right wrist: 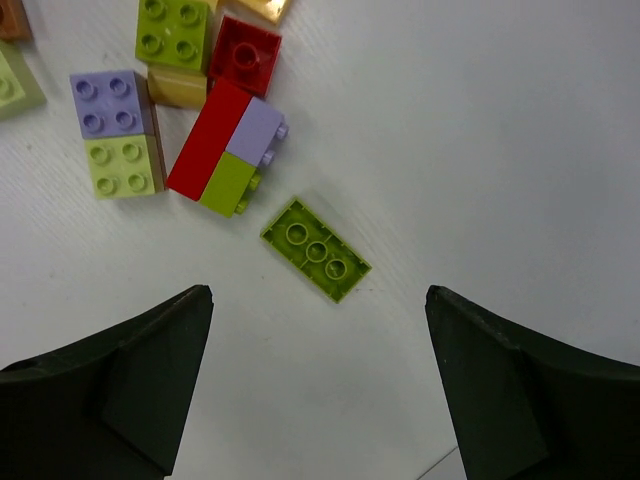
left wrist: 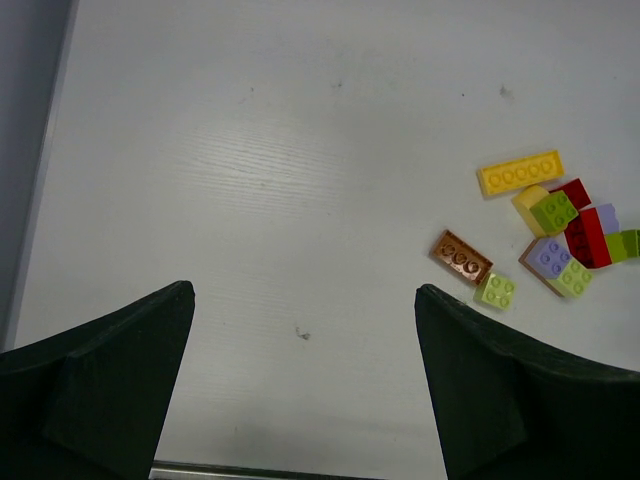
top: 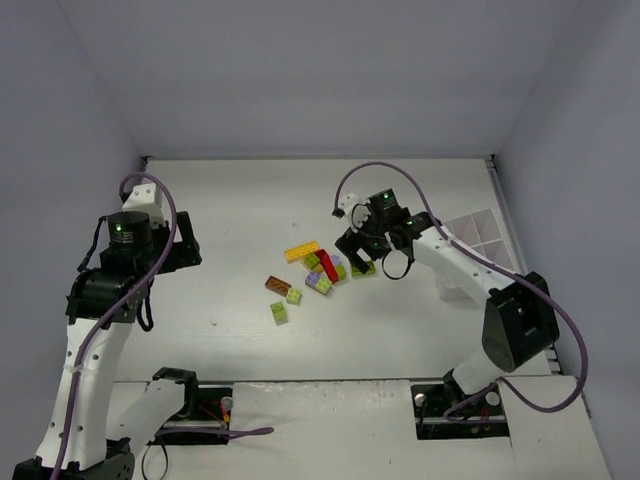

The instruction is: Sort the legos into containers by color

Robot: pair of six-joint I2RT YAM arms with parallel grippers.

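The legos (top: 315, 270) lie in a loose cluster mid-table: a yellow-orange long brick (left wrist: 520, 173), a brown one (left wrist: 461, 257), a red one (right wrist: 208, 139), lavender ones (right wrist: 105, 103) and lime green ones. A lime green brick (right wrist: 316, 249) lies studs-down just ahead of my right gripper (right wrist: 318, 300), which is open and empty above the table. It also shows in the top view (top: 358, 250), over the cluster's right edge. My left gripper (left wrist: 305, 290) is open and empty, well left of the legos. The white divided tray (top: 487, 232) sits at the far right, partly hidden by my right arm.
Grey walls enclose the table on the left, back and right. Bare table (top: 240, 200) lies between my left gripper (top: 188, 250) and the cluster. Two lime bricks (top: 279, 312) lie apart, nearest the front.
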